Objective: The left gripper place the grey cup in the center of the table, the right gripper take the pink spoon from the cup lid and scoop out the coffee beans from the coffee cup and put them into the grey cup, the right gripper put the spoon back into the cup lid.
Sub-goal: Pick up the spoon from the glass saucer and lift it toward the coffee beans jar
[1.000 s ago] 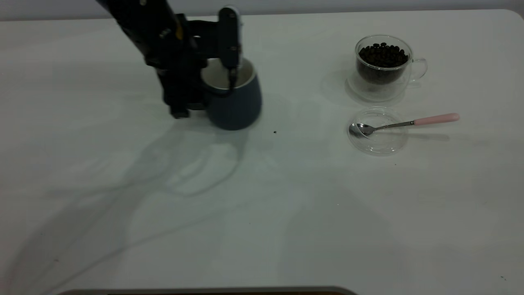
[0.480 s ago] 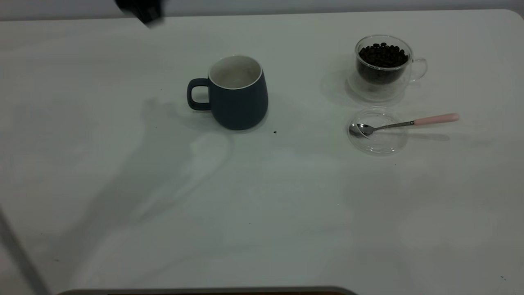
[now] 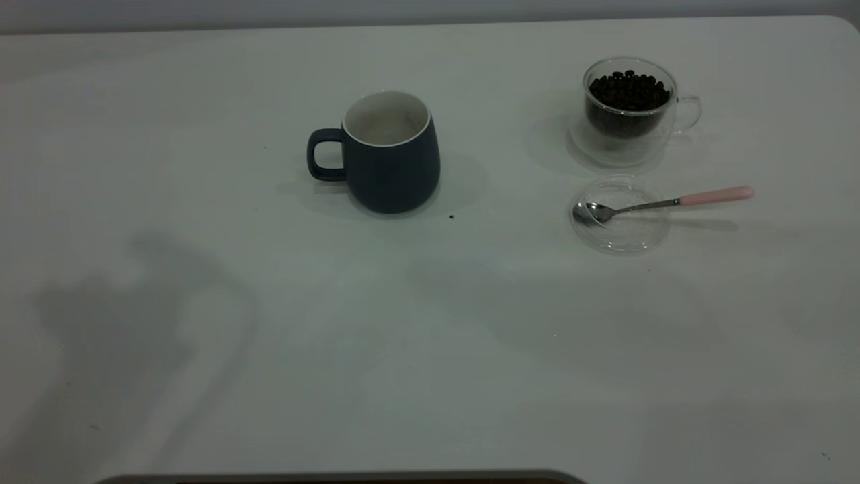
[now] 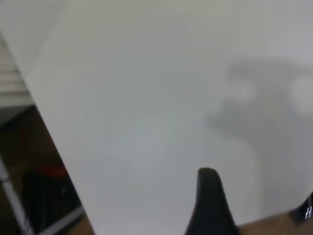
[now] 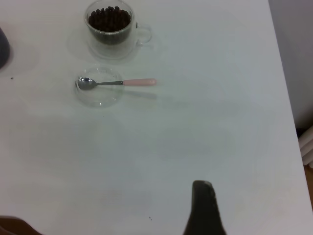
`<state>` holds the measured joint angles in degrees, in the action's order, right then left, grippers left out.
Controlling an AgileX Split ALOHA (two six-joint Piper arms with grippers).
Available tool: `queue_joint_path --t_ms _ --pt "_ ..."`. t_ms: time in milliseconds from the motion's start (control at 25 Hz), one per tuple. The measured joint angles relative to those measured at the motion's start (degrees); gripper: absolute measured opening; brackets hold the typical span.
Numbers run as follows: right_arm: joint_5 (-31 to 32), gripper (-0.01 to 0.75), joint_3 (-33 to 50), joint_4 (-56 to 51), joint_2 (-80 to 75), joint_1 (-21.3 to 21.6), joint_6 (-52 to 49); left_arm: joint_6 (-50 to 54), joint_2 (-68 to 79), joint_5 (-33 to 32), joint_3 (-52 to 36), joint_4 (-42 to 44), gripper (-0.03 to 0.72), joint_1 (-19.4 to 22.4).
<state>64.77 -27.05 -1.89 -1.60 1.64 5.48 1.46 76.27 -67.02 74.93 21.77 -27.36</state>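
The grey cup [image 3: 393,158] stands upright near the middle of the table [image 3: 430,349], handle toward the left, with nothing holding it. Far right, the coffee cup [image 3: 628,114] holds a heap of coffee beans [image 3: 629,91]. In front of it lies the cup lid [image 3: 619,216] with the pink spoon [image 3: 662,202] across it, bowl in the lid and pink handle sticking out to the right. Neither arm shows in the exterior view. My left gripper [image 4: 257,208] hangs open over bare table near an edge. My right gripper [image 5: 254,215] is open and empty, well back from the spoon [image 5: 117,82] and lid [image 5: 99,90].
A small dark speck [image 3: 451,216] lies just right of the grey cup. The table's right edge [image 5: 286,98] runs close to the right gripper's side. An arm's shadow [image 3: 127,316] falls on the front left of the table.
The left arm has let go of the grey cup and pulled up and away, out of the exterior view. The cup stands alone. The arm's shadow has slid to the front left.
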Motion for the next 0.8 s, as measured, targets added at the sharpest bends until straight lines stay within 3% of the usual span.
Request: queue_joint_path --t_ms 280,800 --pt "0.0 0.589 0.0 0.0 0.0 0.0 0.0 -0.9 -16.23 0.0 -4.18 -4.92 0.586 -0.13" --pt "0.0 0.589 0.0 0.0 0.0 0.0 0.0 -5.79 -54.52 0.0 -30.79 -21.77 0.586 -0.17"
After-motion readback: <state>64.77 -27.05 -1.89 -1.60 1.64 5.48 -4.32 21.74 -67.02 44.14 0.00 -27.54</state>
